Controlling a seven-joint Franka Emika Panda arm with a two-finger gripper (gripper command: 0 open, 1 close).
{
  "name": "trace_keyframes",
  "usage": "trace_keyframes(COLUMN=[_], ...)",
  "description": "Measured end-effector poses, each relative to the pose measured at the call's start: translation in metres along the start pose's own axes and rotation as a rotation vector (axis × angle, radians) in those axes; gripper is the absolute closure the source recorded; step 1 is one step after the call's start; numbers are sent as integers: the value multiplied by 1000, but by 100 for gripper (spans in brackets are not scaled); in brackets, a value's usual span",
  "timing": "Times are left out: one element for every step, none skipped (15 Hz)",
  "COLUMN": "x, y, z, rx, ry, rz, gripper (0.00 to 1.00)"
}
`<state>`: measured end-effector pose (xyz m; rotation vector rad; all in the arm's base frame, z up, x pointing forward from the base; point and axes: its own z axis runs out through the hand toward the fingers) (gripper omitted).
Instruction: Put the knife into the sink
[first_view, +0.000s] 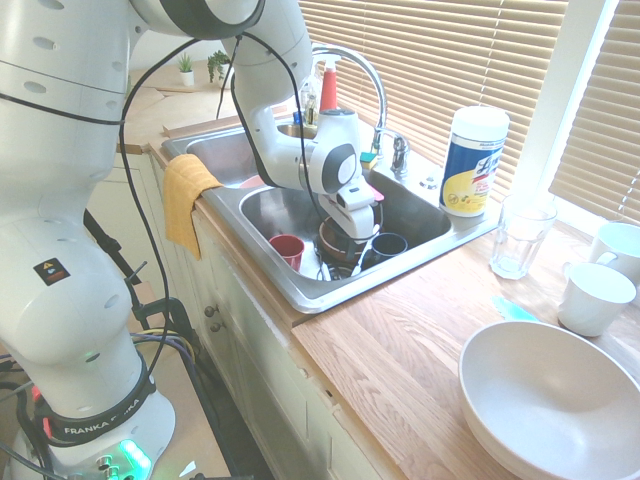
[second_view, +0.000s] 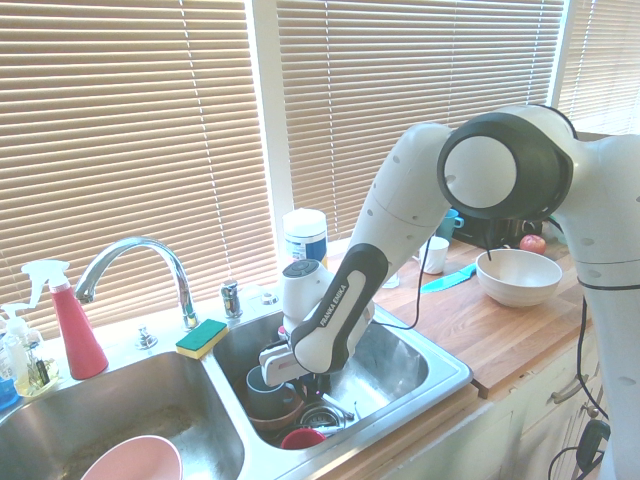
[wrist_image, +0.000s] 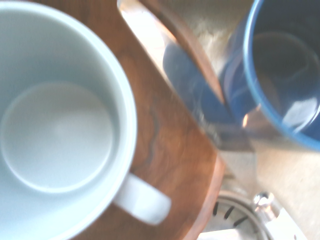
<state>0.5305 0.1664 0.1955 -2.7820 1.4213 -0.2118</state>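
looking into the sink (first_view: 300, 292): your gripper (first_view: 352, 250) hangs pointing down over its right basin, above a brown bowl (wrist_image: 165, 150) that carries a white mug (wrist_image: 60, 130), a blue cup (wrist_image: 285, 65) just beside. jaws: spread or pressed together, cannot tell. knife: a blurred blade-like strip (wrist_image: 200, 100) crosses the bowl rim, identity uncertain.

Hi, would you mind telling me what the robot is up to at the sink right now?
The arm has its gripper pointing down into the sink's right basin, just above a stack of dishes: a wooden bowl holding a pale mug, with a blue cup and a red cup beside it. The knife cannot be made out clearly here, so whether it has been dropped is unclear.
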Motion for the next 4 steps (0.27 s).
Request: trace_keyframes(x=[3, 6, 9, 11], y=[0, 2, 7, 13], z=[-9, -22, -39, -58], rx=[11, 24, 34, 34], ry=[7, 11, 11, 7], rz=[-1, -6, -18, -37], gripper=[0, 0, 0, 0])
